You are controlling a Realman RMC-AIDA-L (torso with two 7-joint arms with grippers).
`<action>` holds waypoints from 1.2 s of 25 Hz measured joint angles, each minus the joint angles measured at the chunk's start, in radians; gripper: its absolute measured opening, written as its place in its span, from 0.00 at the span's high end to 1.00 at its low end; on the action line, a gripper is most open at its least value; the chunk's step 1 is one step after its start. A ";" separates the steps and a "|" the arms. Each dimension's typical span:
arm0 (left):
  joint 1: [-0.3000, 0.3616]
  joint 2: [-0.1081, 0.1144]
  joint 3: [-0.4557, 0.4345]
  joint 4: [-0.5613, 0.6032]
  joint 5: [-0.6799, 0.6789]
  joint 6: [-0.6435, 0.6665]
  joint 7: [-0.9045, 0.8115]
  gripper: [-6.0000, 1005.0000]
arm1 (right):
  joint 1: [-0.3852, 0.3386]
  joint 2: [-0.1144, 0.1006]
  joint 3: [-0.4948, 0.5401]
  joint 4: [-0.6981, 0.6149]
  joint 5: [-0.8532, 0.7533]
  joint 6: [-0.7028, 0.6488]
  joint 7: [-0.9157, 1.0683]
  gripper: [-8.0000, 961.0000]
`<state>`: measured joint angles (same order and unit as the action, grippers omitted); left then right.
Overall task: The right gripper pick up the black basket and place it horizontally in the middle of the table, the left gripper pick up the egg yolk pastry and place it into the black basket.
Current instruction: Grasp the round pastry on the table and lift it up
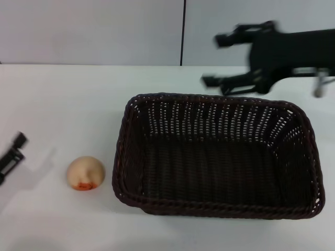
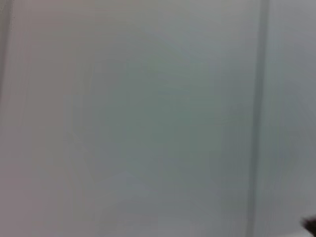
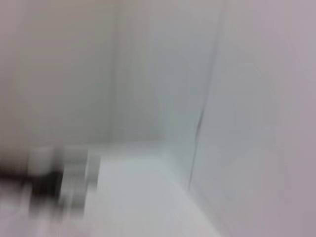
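The black basket [image 1: 220, 209] lies lengthwise across the table [image 1: 63, 104], in the middle to right part, and is empty. The egg yolk pastry [image 1: 85, 173] sits on the table just left of the basket, with its orange-red patch toward the front. My right gripper [image 1: 214, 60] is open and empty, in the air behind the basket's far rim and apart from it. Only the tip of my left gripper [image 1: 12, 152] shows at the left edge, low over the table and well left of the pastry. Both wrist views show mostly pale wall.
A pale wall with a dark vertical seam [image 1: 183, 31] stands behind the table's far edge. Bare white tabletop lies to the left and behind the basket. The basket's front rim is near the table's front edge.
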<state>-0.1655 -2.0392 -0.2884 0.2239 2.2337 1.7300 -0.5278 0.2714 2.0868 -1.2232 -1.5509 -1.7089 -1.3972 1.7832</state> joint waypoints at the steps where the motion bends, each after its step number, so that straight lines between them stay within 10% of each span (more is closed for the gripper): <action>1: 0.000 0.000 0.000 0.000 0.000 0.000 0.000 0.15 | 0.000 0.000 0.000 0.000 0.000 0.000 0.000 0.15; 3: -0.028 -0.011 0.111 0.049 0.001 -0.023 0.001 0.15 | -0.146 -0.001 0.007 0.155 0.357 0.041 -0.226 0.15; 8: -0.062 -0.019 0.219 0.058 0.001 -0.077 -0.006 0.15 | -0.240 -0.005 0.029 0.535 0.839 -0.069 -0.553 0.15; 15: -0.096 -0.022 0.296 0.042 0.001 -0.118 -0.004 0.15 | -0.173 -0.009 0.061 1.114 1.190 -0.388 -0.903 0.15; 30: -0.107 -0.022 0.477 0.114 0.001 -0.137 -0.107 0.15 | -0.175 -0.016 0.114 1.211 1.203 -0.407 -0.891 0.15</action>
<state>-0.2727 -2.0608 0.1889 0.3375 2.2349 1.5931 -0.6347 0.0962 2.0711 -1.1091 -0.3401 -0.5059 -1.8042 0.8925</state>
